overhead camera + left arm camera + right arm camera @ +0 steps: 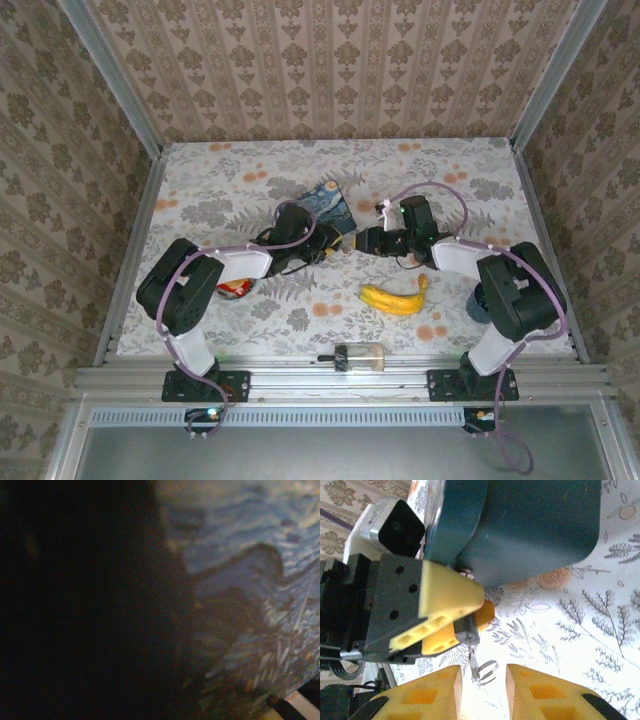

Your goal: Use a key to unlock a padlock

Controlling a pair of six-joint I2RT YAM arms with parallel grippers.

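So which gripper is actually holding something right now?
The left gripper: its yellow fingers pinch the small dark padlock, wire ring dangling below. The right gripper is open, empty.

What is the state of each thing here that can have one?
padlock: gripped; locked or not, cannot tell.
left claw: shut on the padlock.
right claw: open, nothing gripped.
key ring: hanging below the padlock.
banana: whole, unpeeled.
clear cylinder: on its side, cap on.
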